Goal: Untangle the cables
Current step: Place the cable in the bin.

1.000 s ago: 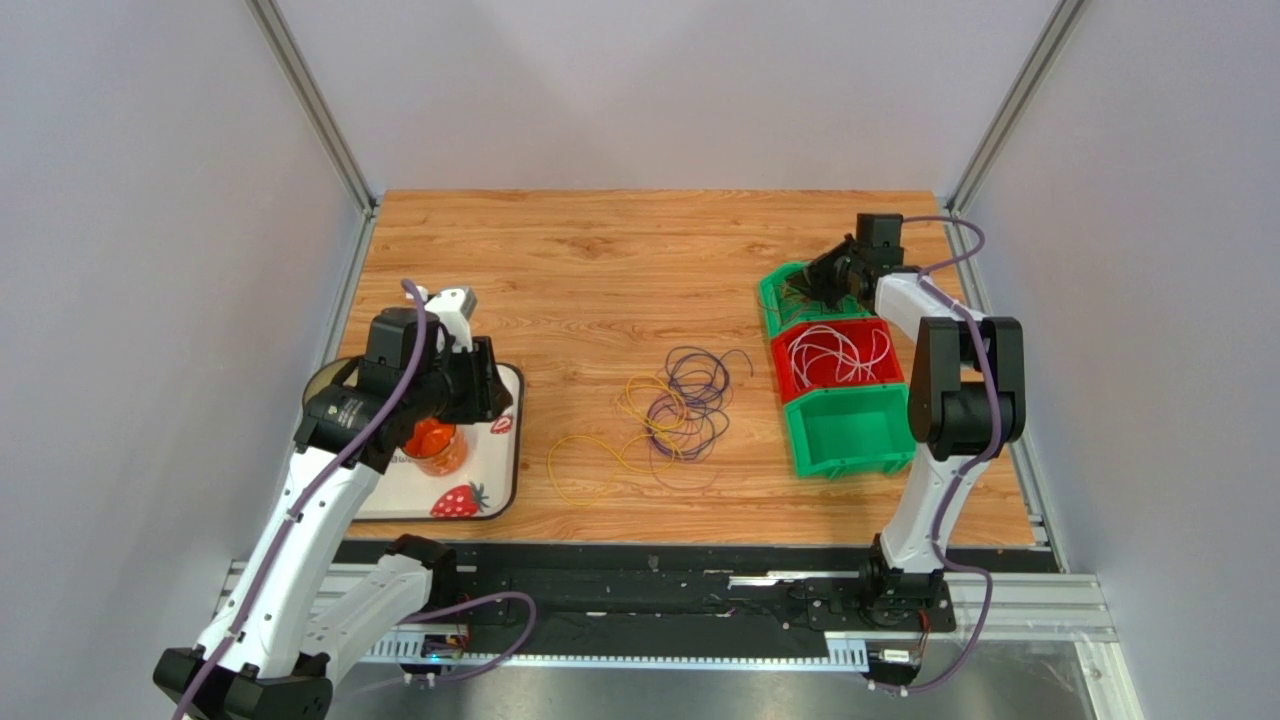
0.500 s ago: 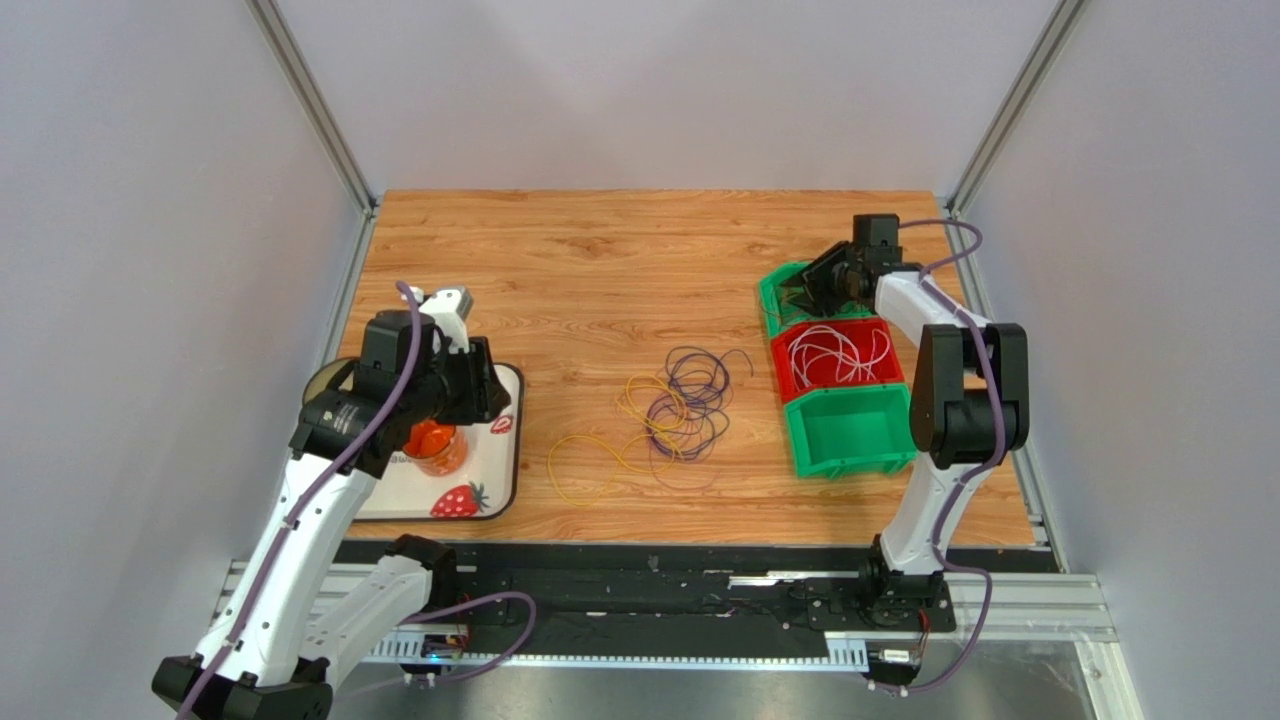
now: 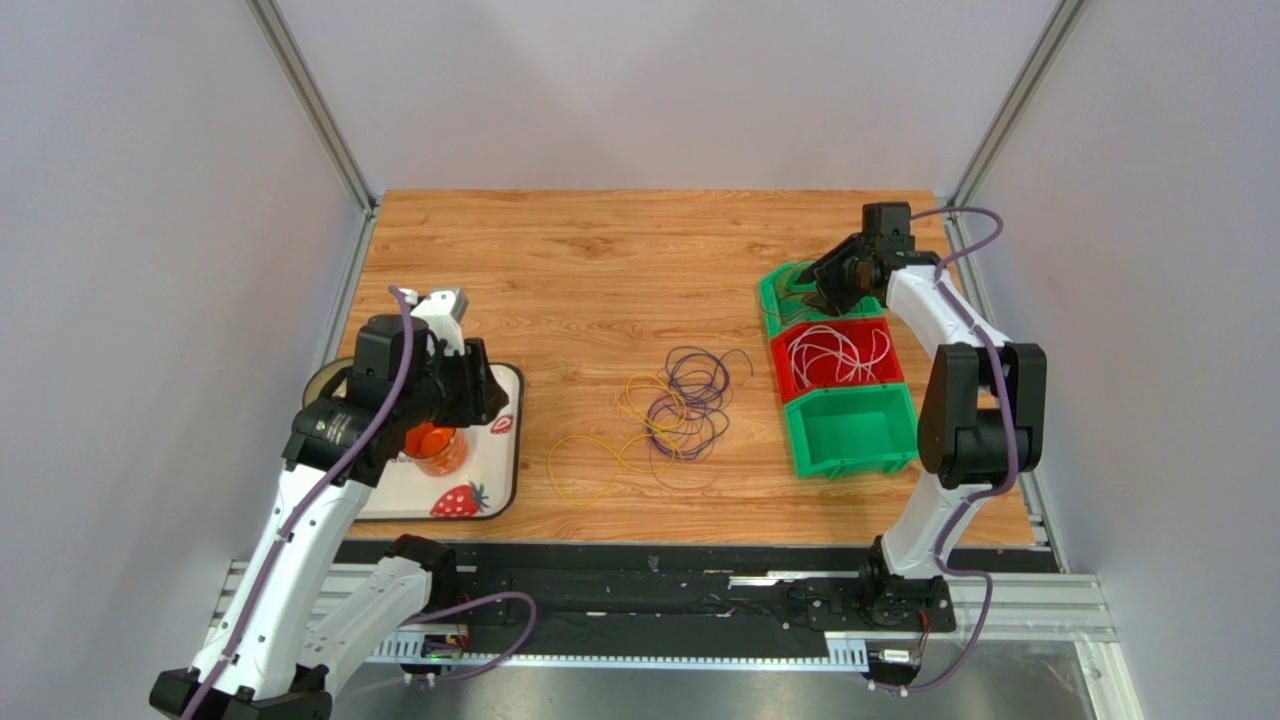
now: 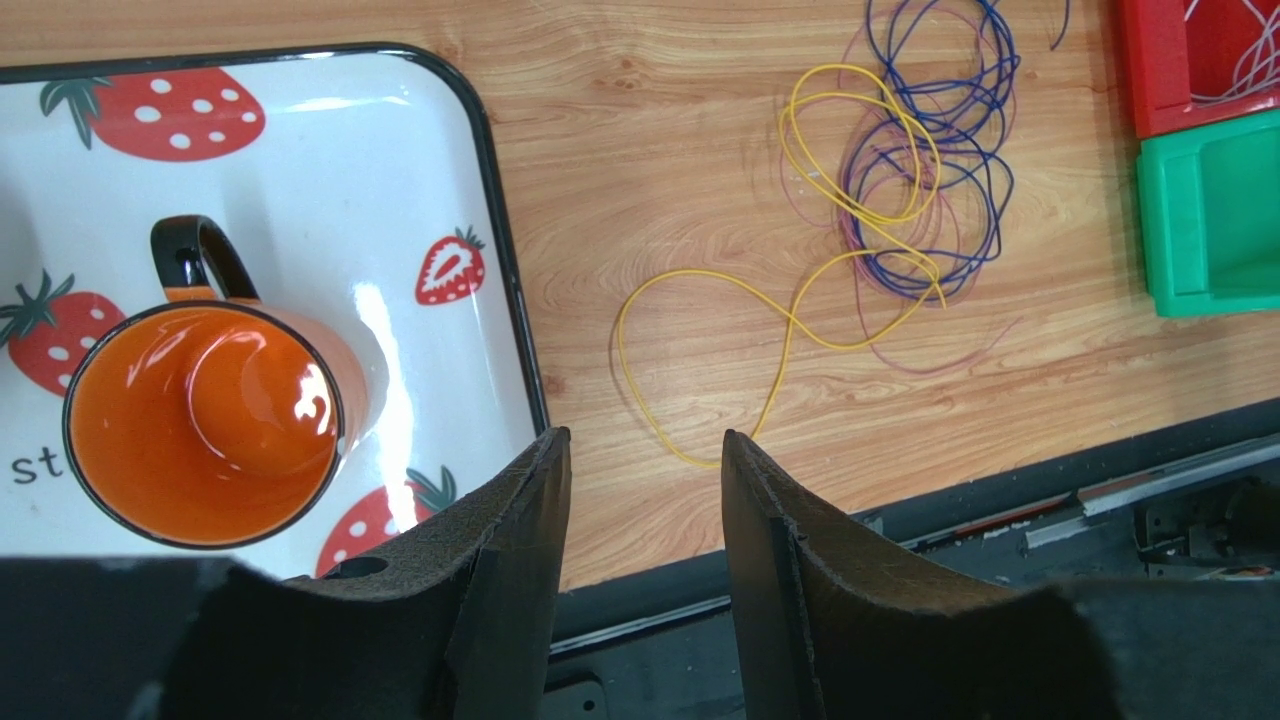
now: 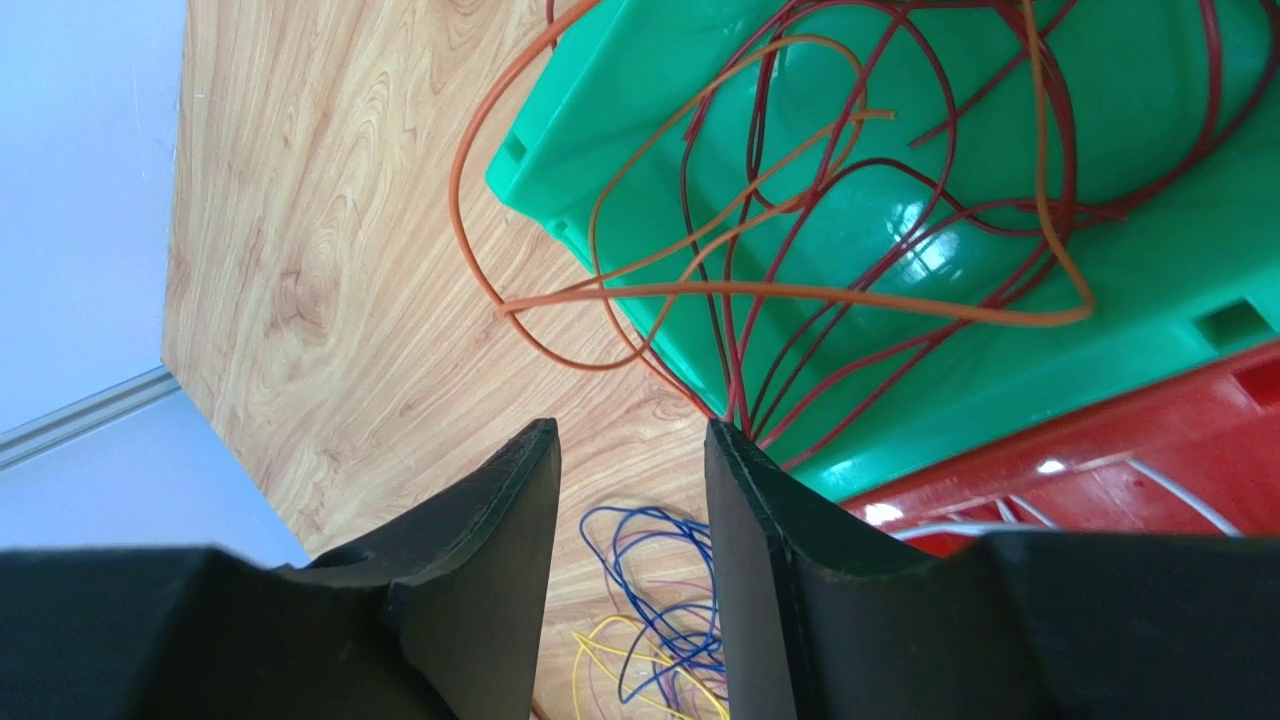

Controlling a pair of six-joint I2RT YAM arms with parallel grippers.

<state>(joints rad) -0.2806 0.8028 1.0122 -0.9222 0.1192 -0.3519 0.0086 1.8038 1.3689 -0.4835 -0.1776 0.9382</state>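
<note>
Your right gripper [image 5: 631,435], jaws apart, hangs over orange cables [image 5: 721,284] in the green bin [image 5: 1142,90]; left gripper [image 4: 646,443] likewise parted.

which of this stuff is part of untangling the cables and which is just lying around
Job: tangled purple and yellow cables; orange cables in far green bin; white cables in red bin; near green bin.
Lying about: orange mug; strawberry tray.

From above, we cannot see into the green bin [image 3: 780,300] just behind the red bin [image 3: 837,387]: the right gripper [image 3: 819,282] covers much of it. Far left of the red bin, the left arm [image 3: 349,425] hides part of the orange mug [image 3: 431,441]. The cables [image 3: 684,408] left of that bin are too thin for us to count.
</note>
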